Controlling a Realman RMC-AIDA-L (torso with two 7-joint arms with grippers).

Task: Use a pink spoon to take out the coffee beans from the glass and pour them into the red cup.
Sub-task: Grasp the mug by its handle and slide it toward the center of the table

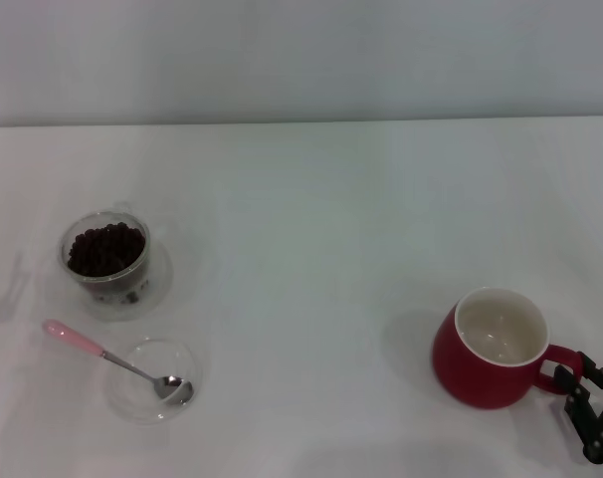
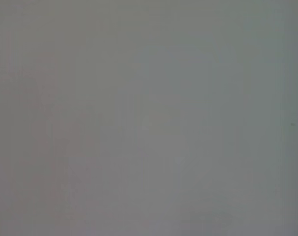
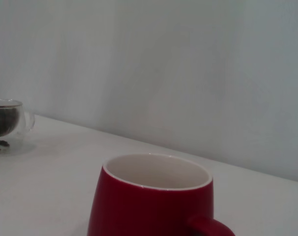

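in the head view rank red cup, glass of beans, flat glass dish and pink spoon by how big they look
1. red cup
2. glass and flat glass dish, too alike to rank
3. pink spoon, long but thinnest

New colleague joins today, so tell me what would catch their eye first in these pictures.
The red cup stands out first, upright on the robot's right with its white inside empty, and the right pincer sits at its handle. On the left, the glass is heaped with dark coffee beans. Nearer the robot, the pink spoon rests with its bowl in a shallow clear dish.
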